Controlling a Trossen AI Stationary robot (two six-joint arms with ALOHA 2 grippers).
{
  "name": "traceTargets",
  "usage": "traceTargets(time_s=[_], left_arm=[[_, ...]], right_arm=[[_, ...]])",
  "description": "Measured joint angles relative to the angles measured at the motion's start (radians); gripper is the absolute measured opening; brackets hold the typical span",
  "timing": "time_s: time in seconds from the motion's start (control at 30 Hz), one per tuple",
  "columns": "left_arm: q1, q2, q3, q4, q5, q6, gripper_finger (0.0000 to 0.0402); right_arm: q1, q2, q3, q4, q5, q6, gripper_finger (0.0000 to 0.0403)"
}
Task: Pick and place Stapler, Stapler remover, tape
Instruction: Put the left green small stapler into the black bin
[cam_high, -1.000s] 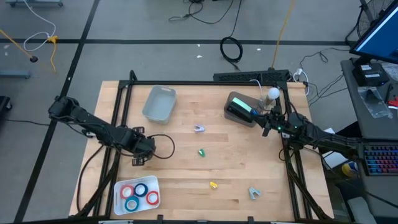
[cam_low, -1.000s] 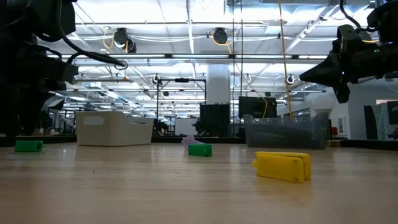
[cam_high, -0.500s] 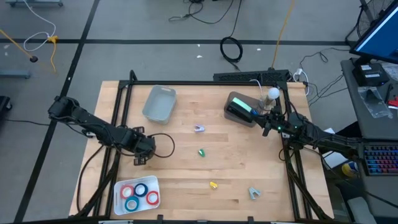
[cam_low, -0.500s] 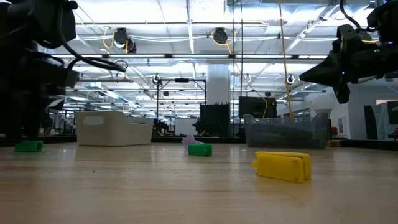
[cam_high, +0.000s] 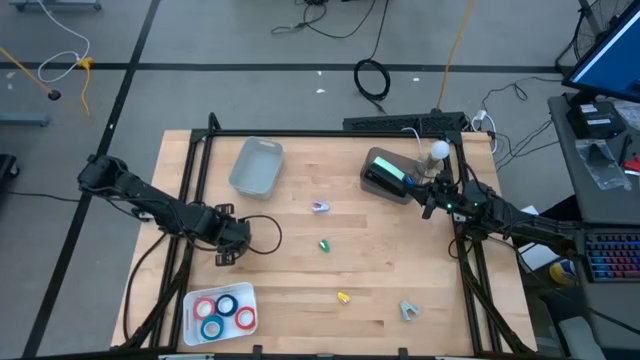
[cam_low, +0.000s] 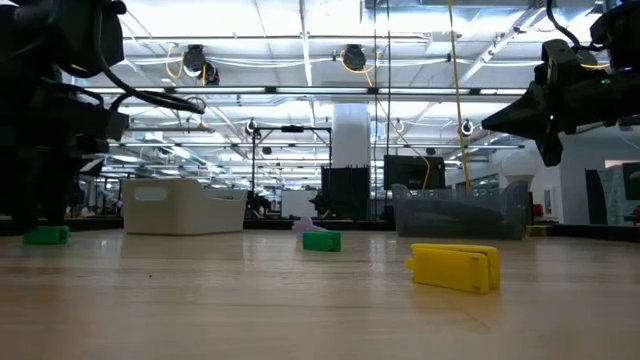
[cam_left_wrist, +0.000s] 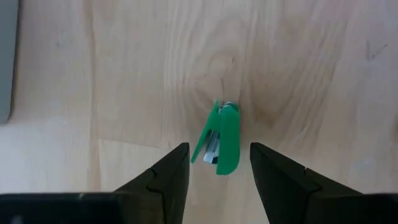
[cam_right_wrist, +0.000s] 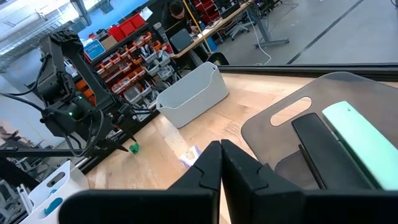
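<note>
Only the left arm has moved slightly since before: the left pincer (cam_left_wrist: 214, 169) hangs open over the little green stapler (cam_left_wrist: 222, 138) between its fingers (light, hard, best pinched across its flat sides).

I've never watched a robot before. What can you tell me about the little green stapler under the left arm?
The small green stapler looks like plastic, with a metal strip showing between its two halves, which gape in a narrow V. It lies on the bare wooden table, between the open fingers of the left gripper, which do not touch it.
</note>
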Motion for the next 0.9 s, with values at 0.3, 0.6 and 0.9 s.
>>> traceTargets(time_s=[0.3,0.6,0.9], left_arm=[[0.000,0.000,-0.059,0.041,0.053,-0.083,0.0175],[0.000,-0.001,-0.064,0.080,0.057,-0.119,0.0175],[0.000,-0.001,-0.062,0.081,0.051,-0.164,0.0175]], right_arm=[[0.000,0.000,0.000,0.000,-0.002,0.000,0.0001],[0.000,0.000,0.000,0.000,-0.002,0.000,0.0001],[0.000,0.000,0.000,0.000,-0.002,0.000,0.0001]])
